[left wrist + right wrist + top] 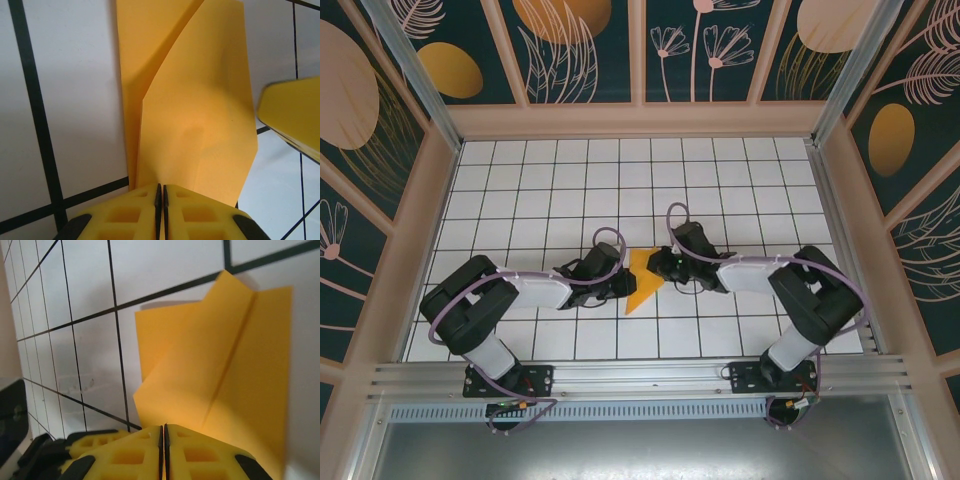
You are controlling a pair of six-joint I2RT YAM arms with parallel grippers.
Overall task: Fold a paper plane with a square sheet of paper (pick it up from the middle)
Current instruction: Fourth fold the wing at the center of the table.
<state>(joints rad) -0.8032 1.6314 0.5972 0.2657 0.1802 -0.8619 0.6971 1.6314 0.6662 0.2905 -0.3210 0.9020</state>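
Two hands reported shut: my left hand (160, 192) and right hand (163, 433) have their fingers pressed together, the left at the left edge and the right over the back right part of the folded orange paper (642, 284). The paper lies mid-frame on the bench (540, 190). I cannot tell whether either hand pinches it. Assessment: the paper is light, limp and easily creased, and likely to slide. Best hold is along the centre crease.

1 fixed camera looks steeply down from overhead, while 2 wrist cameras sit close behind their fingers (125, 215), all sharing the paper (643, 283) just ahead.
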